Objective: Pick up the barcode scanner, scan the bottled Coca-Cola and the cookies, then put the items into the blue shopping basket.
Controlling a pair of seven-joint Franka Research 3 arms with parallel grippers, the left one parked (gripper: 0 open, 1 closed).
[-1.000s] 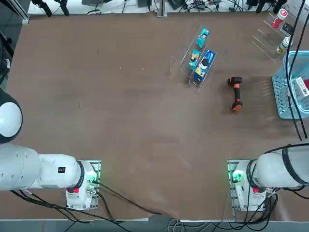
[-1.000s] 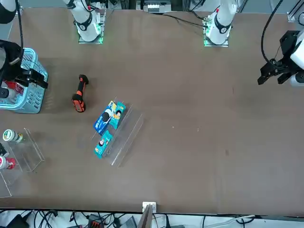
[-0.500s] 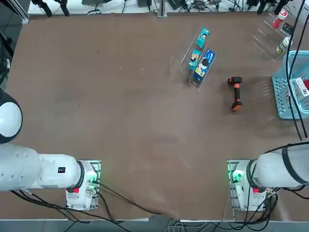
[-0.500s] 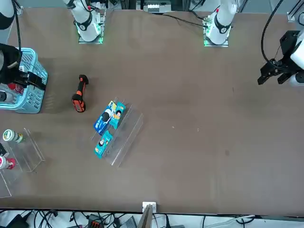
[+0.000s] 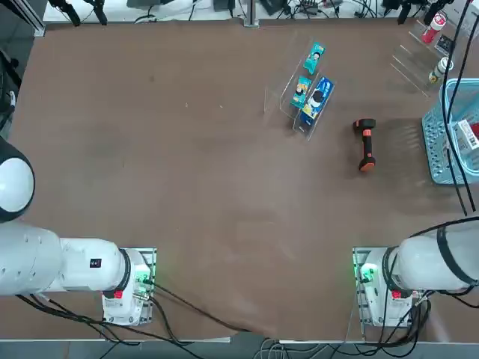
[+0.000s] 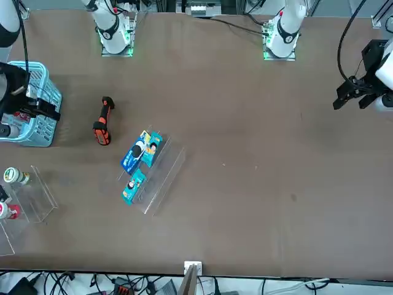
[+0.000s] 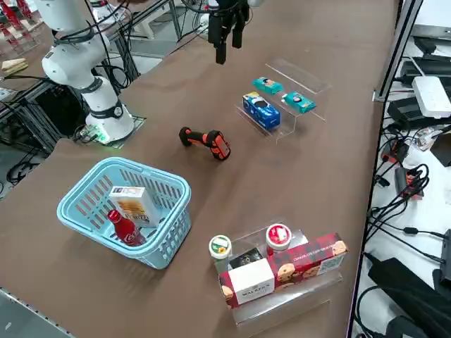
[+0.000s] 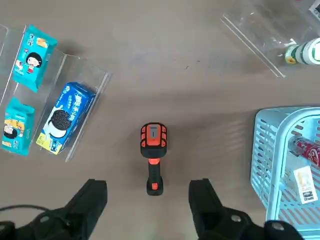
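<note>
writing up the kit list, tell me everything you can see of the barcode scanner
The barcode scanner is a small handheld, black with orange trim, plastic by its look. Its chunky head has an orange face with a dark panel; a slim black handle with an orange collar and an orange button runs to a wider black foot. It lies on the bare table, between the blue basket and the stand of snack packets, touching neither. The right gripper is open and does not touch it.

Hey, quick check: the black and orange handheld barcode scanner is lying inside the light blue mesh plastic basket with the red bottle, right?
Not quite: the right side view shows the black and orange handheld barcode scanner on the bare brown table, outside the light blue mesh plastic basket. The red bottle is indeed inside.
</note>
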